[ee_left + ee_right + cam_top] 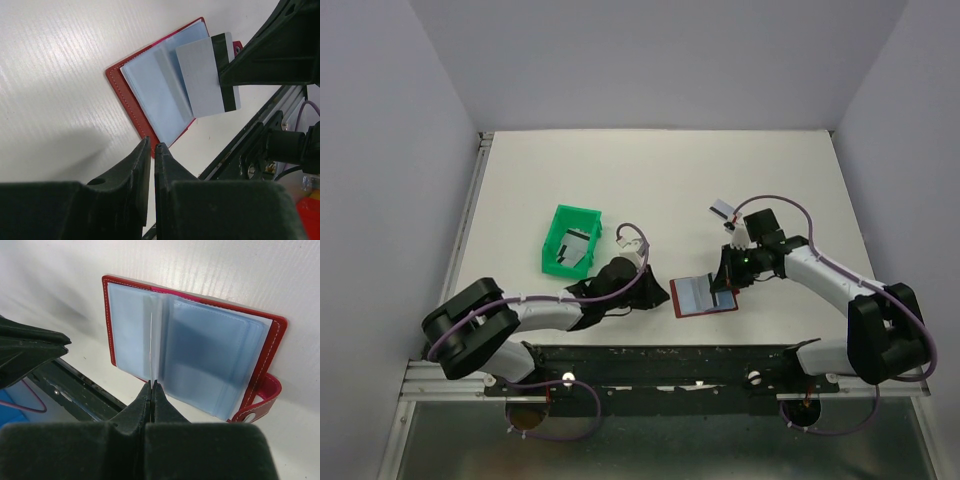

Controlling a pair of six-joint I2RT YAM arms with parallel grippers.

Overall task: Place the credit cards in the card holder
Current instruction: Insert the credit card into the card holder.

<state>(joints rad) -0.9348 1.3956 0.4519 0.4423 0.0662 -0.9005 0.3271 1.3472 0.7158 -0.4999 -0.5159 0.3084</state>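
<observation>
On the left of the white table point(670, 170) sits a green tray point(556, 225); some credit cards point(575, 248) lie inside it, grey with a dark stripe.

Next comes the left gripper point(152, 147); its two black fingers are almost together, with only a thin gap, and nothing is between them; its tip is down low, just beside one corner of the card holder point(150, 85); I cannot tell if it touches.

The card holder lies flat on the table between the two arms, near the front edge; it is wide open, red around the outside and light blue inside; its little red strap sticks out on one side.

The right gripper point(151, 384) is closed tight on one card point(202, 75); it pinches the end with the dark stripe; the card hangs over the blue pages, by the middle fold; I cannot tell if it is in a pocket.

One more loose card point(722, 209) lies on the table farther back, near the right arm.
</observation>
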